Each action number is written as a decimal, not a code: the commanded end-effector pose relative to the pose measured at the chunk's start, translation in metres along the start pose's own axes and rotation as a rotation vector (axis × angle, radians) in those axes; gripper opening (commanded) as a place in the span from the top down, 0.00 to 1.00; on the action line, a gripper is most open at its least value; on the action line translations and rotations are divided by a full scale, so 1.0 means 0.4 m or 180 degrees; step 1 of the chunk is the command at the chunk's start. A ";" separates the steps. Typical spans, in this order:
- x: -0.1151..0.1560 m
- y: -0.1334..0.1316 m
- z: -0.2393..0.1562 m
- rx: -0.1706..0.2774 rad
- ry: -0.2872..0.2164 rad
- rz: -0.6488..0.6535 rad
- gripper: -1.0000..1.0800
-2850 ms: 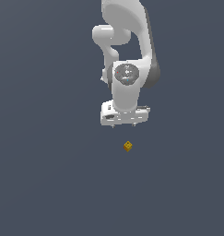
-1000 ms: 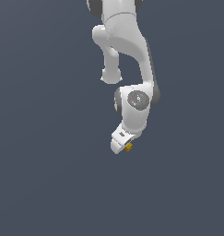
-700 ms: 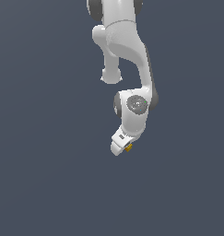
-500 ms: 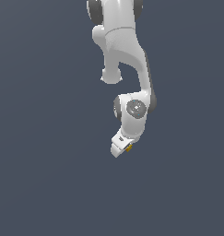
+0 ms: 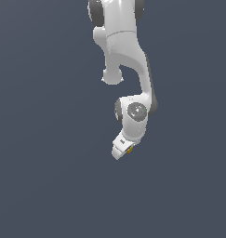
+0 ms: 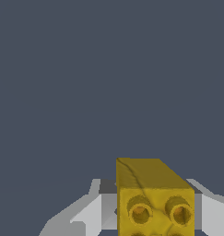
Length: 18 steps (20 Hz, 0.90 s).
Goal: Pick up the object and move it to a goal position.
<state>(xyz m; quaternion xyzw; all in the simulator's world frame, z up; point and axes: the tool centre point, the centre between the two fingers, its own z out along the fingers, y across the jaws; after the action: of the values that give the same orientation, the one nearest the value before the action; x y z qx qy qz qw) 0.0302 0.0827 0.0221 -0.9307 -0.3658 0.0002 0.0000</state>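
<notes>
The object (image 6: 152, 198) is a small yellow-orange block with round darker studs on its near face. In the wrist view it sits between the two white fingers (image 6: 88, 214), which press on its sides. In the exterior view only a speck of the object (image 5: 129, 150) shows at the tip of the white gripper (image 5: 123, 150). The gripper is shut on it, tilted, and still down at the grey surface below the arm's wrist joint (image 5: 135, 111).
The white arm (image 5: 123, 46) comes down from the top of the exterior view. A plain dark grey floor (image 5: 49, 176) surrounds it. No goal marker shows in either view.
The object lay alone on the floor 2.9 s ago, below the gripper. Over the last second the gripper, holding it, has drifted slightly down in the exterior view.
</notes>
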 end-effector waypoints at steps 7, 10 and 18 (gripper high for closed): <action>-0.001 0.002 -0.003 -0.0001 0.0000 0.0002 1.00; 0.000 0.010 -0.021 -0.0001 0.0000 0.0002 1.00; 0.002 0.056 -0.136 0.0001 0.0001 0.0000 1.00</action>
<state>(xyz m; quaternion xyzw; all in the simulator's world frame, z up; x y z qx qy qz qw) 0.0425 0.0699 0.0650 -0.9307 -0.3658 0.0008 0.0004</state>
